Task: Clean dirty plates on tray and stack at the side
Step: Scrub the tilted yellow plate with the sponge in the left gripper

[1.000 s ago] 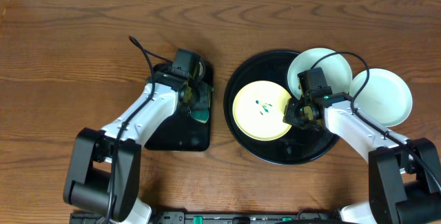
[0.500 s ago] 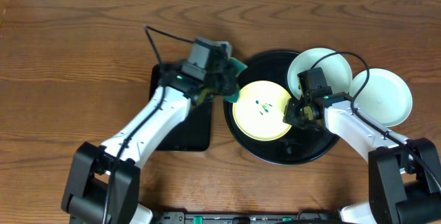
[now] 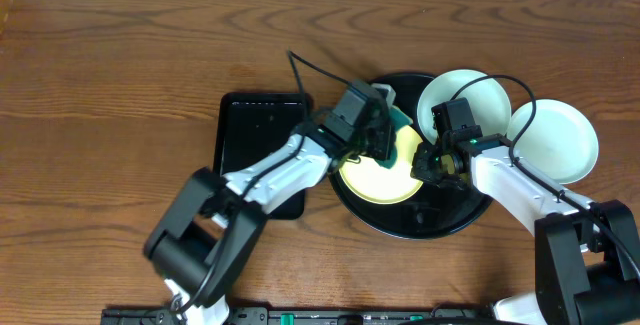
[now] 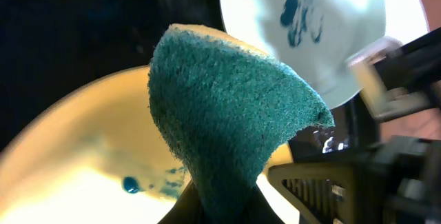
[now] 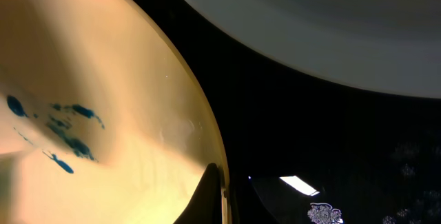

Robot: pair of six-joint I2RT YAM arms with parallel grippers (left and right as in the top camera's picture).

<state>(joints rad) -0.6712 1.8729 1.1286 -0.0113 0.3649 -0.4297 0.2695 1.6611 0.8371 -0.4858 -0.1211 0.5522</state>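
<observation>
On yellow plate point(image 5: 131, 65), scribbles point(image 5: 69, 129) unseen overhead

Two robot arms reach inward, both grippers closed.
Left arm point(image 3: 270, 170) stretches diagonally rightward, left gripper point(image 3: 385, 133) pinching a green sponge point(image 4: 227, 114); right arm point(image 3: 510, 185) bends inward, right gripper point(image 3: 428, 162) clamped on the yellow plate point(image 5: 103, 114) rim.

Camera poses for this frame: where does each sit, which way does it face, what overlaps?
Overhead: above the table, looking straight down on the round black tray; both arms, left gripper and right gripper show.
Left wrist: above the tray, looking down past the green sponge it grips at the yellow plate; its jaws mostly hidden behind it.
Right wrist: low at the yellow plate's rim, looking across it; both fingertips show on the rim.
Shared: both wrist views catch the yellow plate's blue marks.
</observation>
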